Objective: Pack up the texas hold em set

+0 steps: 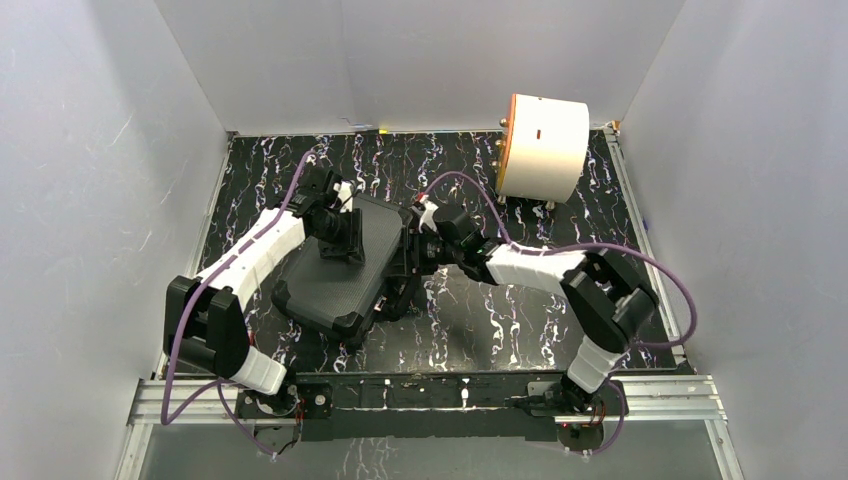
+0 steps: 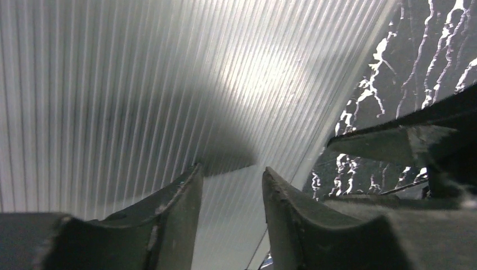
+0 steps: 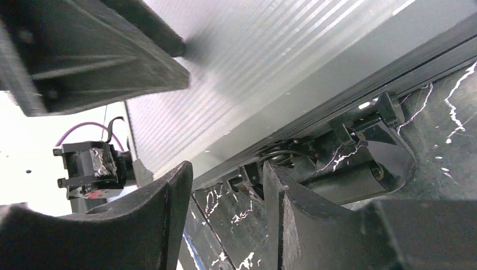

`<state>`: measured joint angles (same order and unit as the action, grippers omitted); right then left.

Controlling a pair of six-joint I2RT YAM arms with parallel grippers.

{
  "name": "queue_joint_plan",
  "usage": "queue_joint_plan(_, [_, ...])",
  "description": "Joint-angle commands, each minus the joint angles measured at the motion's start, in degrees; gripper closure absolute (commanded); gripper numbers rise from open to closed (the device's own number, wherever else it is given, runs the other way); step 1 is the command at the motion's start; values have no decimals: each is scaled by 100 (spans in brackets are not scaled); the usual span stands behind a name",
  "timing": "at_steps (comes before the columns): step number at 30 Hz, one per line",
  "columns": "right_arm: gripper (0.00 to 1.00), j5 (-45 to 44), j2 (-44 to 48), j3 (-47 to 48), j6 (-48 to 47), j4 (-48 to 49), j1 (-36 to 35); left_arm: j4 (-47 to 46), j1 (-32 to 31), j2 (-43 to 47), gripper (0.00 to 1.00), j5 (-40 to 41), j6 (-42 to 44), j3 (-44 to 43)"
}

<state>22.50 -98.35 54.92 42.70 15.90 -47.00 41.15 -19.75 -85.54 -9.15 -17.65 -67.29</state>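
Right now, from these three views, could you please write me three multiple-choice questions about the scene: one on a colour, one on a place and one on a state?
1. What colour is the case?
A. red
B. black
C. white

2. Where does the white cylinder stand?
A. on top of the case
B. at the near left corner
C. at the far right of the table

3. How is the lid of the case?
A. down on the base
C. lying apart from the case
B. standing upright

Answers: 1 B, the shell is black in the top view. 2 C, it stands at the back right, apart from the case. 3 A, from above only the ribbed top shows, nothing inside.
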Motion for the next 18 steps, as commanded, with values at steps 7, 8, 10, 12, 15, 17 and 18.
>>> queue_joint_plan(7, [57,-1029,987,-243,-253,-958,-53,-8,12,94,34,391,108,-552])
queue_joint_plan(8, [60,-1092,956,-232,-239,-1085,-73,-3,45,84,32,491,146,-626])
queue_joint_plan(10, [67,-1157,846,-226,-239,-1226,-122,12,163,96,28,654,200,-734])
queue_joint_plan(12, [69,-1259,778,-220,-216,-1315,-201,26,311,99,24,739,266,-812])
queue_joint_plan(15, [70,-1293,623,-171,-168,-1398,-243,17,517,146,19,856,359,-802])
queue_joint_plan(17, [70,-1275,458,-40,-165,-1470,-251,14,700,138,15,855,389,-723])
queue_joint_plan(18, [71,-1268,369,25,-174,-1502,-263,16,799,124,13,831,400,-679])
